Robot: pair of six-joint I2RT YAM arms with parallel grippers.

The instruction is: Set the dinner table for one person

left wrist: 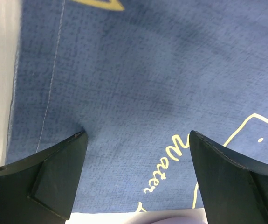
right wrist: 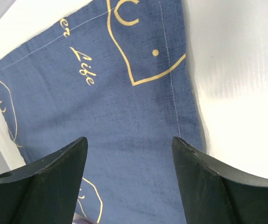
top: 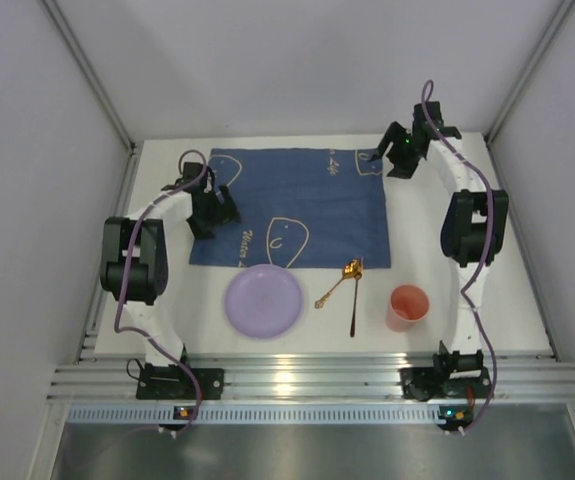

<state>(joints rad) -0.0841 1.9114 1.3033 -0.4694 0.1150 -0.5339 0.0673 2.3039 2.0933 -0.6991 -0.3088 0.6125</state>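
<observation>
I judged the placemat (top: 297, 200) laid, the table (top: 417, 220) spreading beneath it. My left end effector (left wrist: 136, 135) over its left edge and right end effector (right wrist: 129, 140) over its far right corner gaped apart, empty. The next move called for grasping the placemat at its left edge.

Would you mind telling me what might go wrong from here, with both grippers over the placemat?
If the open left gripper or right gripper drags the placemat, its near edge may shove the purple plate beside it. The two gold utensils lie touching, so lifting one may disturb the other.
</observation>
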